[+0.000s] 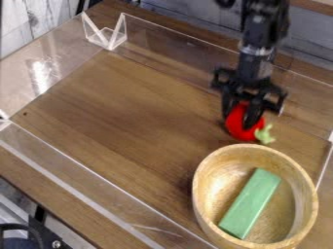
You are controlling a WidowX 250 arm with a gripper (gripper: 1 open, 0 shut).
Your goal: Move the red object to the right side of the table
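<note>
Item 1: gripper (247, 119), pointing down, jaws clamped narrow on the red object (242, 122), which sits between them low over the table (117, 112), its pale-green stem (264, 134) poking out just below and to the side. Item 2: round wooden bowl (208, 180), near the jaws on the camera side. Item 3: green block (250, 204), lying inside that bowl. Item 4: clear acrylic wall (169, 34), behind the jaws.

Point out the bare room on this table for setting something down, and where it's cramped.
Free: the wide wood of the table left of the pincer, out to the clear walls and the front edge. Crowded: the right side, where the pincer shut on the red object sits just behind the wooden bowl holding the green block.
</note>
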